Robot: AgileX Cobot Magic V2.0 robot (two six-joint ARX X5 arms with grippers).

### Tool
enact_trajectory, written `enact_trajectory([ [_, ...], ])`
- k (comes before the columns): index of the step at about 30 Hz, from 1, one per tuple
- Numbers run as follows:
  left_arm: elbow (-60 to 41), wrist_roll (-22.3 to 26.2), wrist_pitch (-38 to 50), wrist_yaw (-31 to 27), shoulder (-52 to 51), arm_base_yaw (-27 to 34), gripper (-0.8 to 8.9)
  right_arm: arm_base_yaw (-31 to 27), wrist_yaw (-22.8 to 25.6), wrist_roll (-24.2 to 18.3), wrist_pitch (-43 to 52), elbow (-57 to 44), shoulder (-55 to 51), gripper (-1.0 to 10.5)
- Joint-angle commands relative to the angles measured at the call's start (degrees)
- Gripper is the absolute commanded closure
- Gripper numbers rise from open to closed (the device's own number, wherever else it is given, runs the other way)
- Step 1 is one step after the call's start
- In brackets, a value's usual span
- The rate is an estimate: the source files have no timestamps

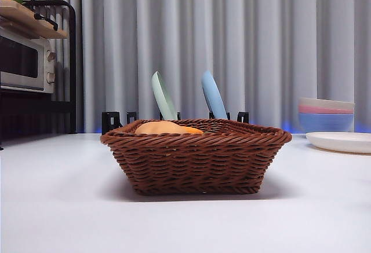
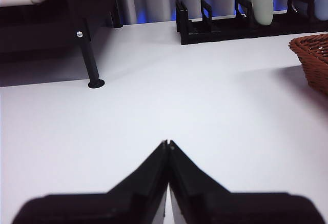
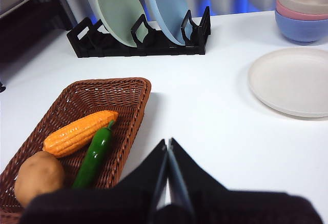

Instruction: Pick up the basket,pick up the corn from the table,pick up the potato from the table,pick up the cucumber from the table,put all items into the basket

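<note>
Your right gripper (image 3: 168, 143) is clenched on nothing above the table (image 3: 205, 121), just beside the basket (image 3: 134, 83) at its ten o'clock. Inside lie the corn (image 3: 79, 133), the cucumber (image 3: 95, 156) touching it, and the potato (image 3: 39, 177) nearest you. Your left gripper (image 2: 167, 144) is likewise clamped empty over bare tabletop, the basket's rim at its two o'clock. No writing is legible anywhere.

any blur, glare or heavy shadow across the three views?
Front view: basket sharp over a soft shadow, no glare. Left wrist view: left hand slightly soft, dark shadow by the basket. Right wrist view: right hand blurred, cucumber shows small highlights.
</note>
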Motion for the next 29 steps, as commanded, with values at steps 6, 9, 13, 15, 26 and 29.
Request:
enact_trajectory([
  [6, -0.72, -0.31, 0.0, 0.02, -0.15, 0.15, 8.17, 0.11, 0.2, -0.39, -0.33, -0.31, -0.09, 9.6],
  [9, -0.72, -0.31, -0.02, 0.02, -0.15, 0.15, 8.17, 0.04, 0.28, -3.19, -0.09, -0.31, -0.66, 9.6],
  [13, -0.72, -0.31, -0.02, 0.02, -0.15, 0.15, 8.17, -0.66, 0.17, -11.1, 2.67, -0.98, -2.62, 9.6],
  [15, -0.72, -0.31, -0.02, 0.02, -0.15, 0.15, 8.16, -2.25, -0.24, -14.38, 7.5, -3.19, -3.87, 9.6],
  [26, -0.72, -0.31, -0.02, 0.02, -0.15, 0.15, 8.17, -12.81, -6.25, -12.98, 22.27, -26.21, -16.28, 9.6],
  [29, -0.72, -0.31, -0.02, 0.02, -0.15, 0.15, 8.17, -12.81, -6.16, -11.23, 22.27, -31.74, -20.17, 9.6],
])
